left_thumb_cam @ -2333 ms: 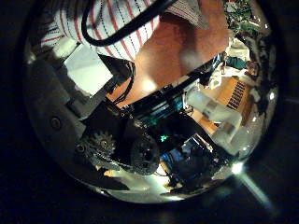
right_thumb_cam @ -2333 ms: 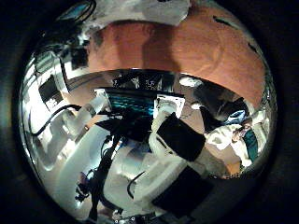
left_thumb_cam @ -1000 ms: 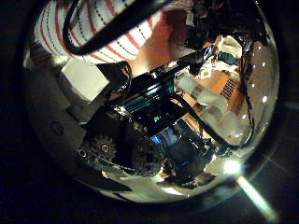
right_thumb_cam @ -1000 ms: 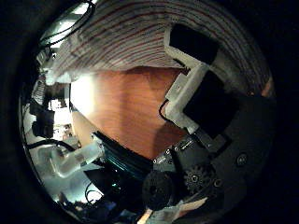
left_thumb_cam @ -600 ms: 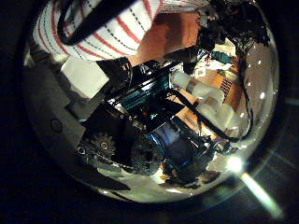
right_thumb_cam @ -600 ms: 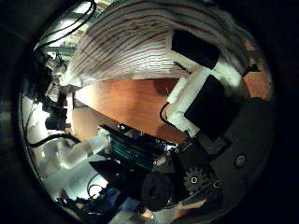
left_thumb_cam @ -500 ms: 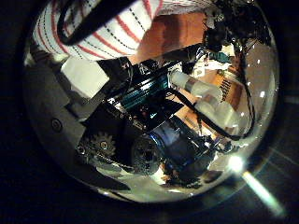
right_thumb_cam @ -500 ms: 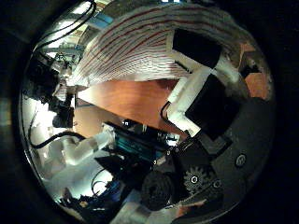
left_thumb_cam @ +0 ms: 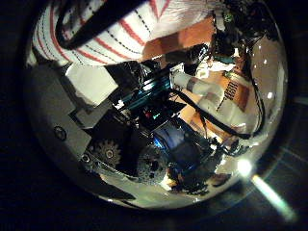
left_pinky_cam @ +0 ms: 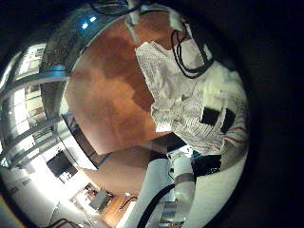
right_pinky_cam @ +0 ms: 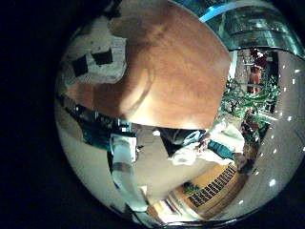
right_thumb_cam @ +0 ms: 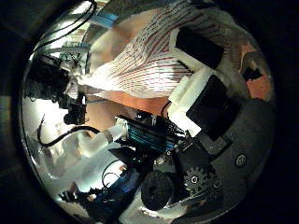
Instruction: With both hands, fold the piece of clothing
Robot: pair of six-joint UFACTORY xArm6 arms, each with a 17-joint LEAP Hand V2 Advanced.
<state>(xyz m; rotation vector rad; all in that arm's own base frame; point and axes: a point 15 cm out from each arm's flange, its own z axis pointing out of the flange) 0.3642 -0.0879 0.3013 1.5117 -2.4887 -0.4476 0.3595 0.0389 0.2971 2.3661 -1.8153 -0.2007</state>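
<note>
Two palm cameras give us the striped shirt [left_pinky_cam: 190,90] stretched above the wooden table [left_pinky_cam: 104,85]. We can see the right hand [left_pinky_cam: 217,116] close against the cloth, but can't tell if it's pressing. Right hand [right_thumb_cam: 201,79] has fingers [right_thumb_cam: 196,47] against the stripes; grip unclear. Left hand's fingers [left_thumb_cam: 91,82] sit beside the fabric, also unclear.

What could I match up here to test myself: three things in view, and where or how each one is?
Things:
1. striped garment
2. table
3. right hand

Places or states:
A. close against the striped cloth
B. stretched above the table
C. top largely bare

Pairs: 1-B, 2-C, 3-A
</note>
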